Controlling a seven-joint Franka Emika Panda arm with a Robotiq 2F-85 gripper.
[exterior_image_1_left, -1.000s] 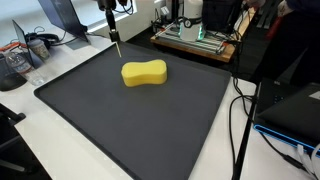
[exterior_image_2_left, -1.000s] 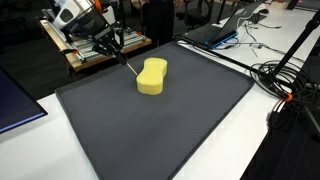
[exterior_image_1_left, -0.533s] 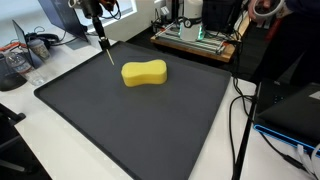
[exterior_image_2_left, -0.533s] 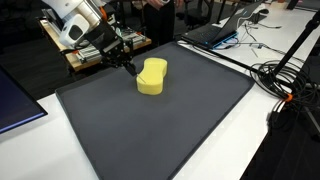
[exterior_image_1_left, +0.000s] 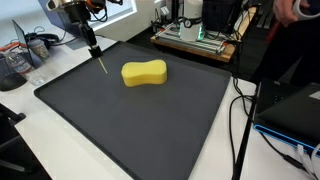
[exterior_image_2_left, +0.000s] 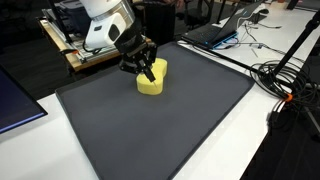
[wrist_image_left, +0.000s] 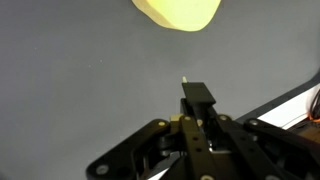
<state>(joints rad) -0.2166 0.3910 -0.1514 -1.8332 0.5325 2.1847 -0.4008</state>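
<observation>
Above the black mat (exterior_image_1_left: 140, 130), inside its left edge, the fingers (exterior_image_1_left: 92, 47) are pinched tightly together on a thin stick (exterior_image_1_left: 100, 63). The stick slants down toward the mat near its far left corner (whether the tip touches the surface cannot be told). To the right of that tip lies the yellow sponge (exterior_image_1_left: 144, 72), flat on the far half of the mat, near the stick but clearly apart from it. In the wrist view the closed fingers (wrist_image_left: 197, 95) show the stick's tip (wrist_image_left: 185, 80) poking out just beyond them. Bare mat separates it from the sponge (wrist_image_left: 178, 12) at the top edge. In an exterior view the fingers (exterior_image_2_left: 148, 70) stand in front of the sponge (exterior_image_2_left: 153, 78) and partly cover it. The whole near half of the mat and its right side offer flat, open surface. Behind the sponge, a wooden board (exterior_image_1_left: 195, 42) borders the far edge, and black cables (exterior_image_1_left: 240, 120) hang along the right edge.
</observation>
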